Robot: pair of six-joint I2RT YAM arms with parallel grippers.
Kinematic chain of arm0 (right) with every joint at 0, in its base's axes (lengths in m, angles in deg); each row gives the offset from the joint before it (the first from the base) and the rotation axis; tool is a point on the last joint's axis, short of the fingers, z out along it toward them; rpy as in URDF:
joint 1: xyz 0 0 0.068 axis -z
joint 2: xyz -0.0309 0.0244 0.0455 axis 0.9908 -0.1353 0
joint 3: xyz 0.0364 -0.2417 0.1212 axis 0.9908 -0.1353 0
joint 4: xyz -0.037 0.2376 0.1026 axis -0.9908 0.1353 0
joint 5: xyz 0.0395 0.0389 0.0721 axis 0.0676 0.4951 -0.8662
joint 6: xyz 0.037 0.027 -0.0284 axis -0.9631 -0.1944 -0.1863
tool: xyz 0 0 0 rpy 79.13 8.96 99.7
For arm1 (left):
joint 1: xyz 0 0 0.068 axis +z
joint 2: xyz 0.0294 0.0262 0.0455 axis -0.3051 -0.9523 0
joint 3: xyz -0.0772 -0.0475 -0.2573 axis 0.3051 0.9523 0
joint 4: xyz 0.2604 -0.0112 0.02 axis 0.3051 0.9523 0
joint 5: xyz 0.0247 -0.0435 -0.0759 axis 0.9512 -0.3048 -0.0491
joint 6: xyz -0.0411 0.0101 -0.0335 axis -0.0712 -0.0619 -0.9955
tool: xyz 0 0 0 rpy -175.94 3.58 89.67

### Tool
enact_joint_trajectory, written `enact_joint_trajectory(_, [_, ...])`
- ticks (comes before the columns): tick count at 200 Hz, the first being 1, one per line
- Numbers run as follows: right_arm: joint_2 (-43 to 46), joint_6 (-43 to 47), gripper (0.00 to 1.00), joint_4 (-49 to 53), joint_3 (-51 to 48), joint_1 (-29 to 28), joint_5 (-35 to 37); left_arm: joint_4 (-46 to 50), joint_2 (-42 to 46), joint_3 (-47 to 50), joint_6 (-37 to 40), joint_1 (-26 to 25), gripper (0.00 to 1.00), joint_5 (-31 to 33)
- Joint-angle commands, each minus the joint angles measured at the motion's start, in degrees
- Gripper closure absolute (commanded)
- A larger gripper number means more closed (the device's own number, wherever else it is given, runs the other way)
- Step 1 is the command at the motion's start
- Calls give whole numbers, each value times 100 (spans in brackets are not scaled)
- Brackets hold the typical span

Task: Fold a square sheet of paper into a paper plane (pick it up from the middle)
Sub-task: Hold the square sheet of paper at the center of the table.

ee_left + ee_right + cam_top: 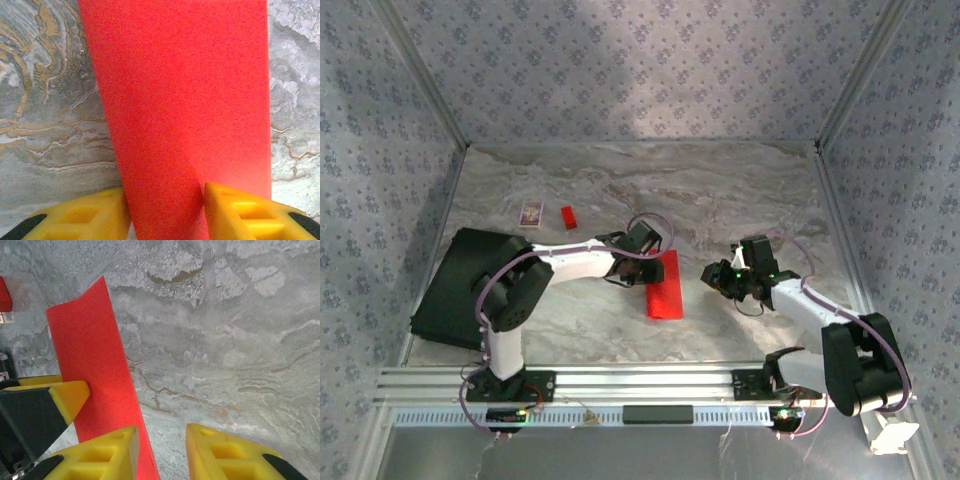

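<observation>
While the left gripper (pixel 165 192) flanks the folded bright red paper sheet (pixel 175 100), hold unclear, seemingly steadying it, the right gripper (pixel 162 435) hovers just beside it, jaws narrowly parted, empty.

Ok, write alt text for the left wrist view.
A broad strip of red paper runs from the top edge down between the left gripper's two yellow fingers, which stand apart at the bottom. It lies on a grey marble-patterned table.
</observation>
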Motion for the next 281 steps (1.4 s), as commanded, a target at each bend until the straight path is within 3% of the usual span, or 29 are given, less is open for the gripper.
enact_joint_trajectory(1, [-55, 121, 68, 63, 30, 6, -90, 137, -412, 109, -82, -8, 56, 399])
enact_joint_trajectory(93, [-138, 242, 68, 114, 125, -98, -165, 30, -599, 22, -252, 28, 54, 266])
enact_joint_trajectory(154, [-297, 219, 68, 23, 144, -181, -137, 261, -736, -168, 135, 11, 52, 257])
enact_joint_trajectory(191, [-397, 217, 68, -15, 171, -263, -132, 268, -707, -86, 185, 18, 60, 349])
enact_joint_trajectory(281, [-466, 209, 68, -1, 220, -327, -107, 344, -674, -117, 314, 60, 58, 379])
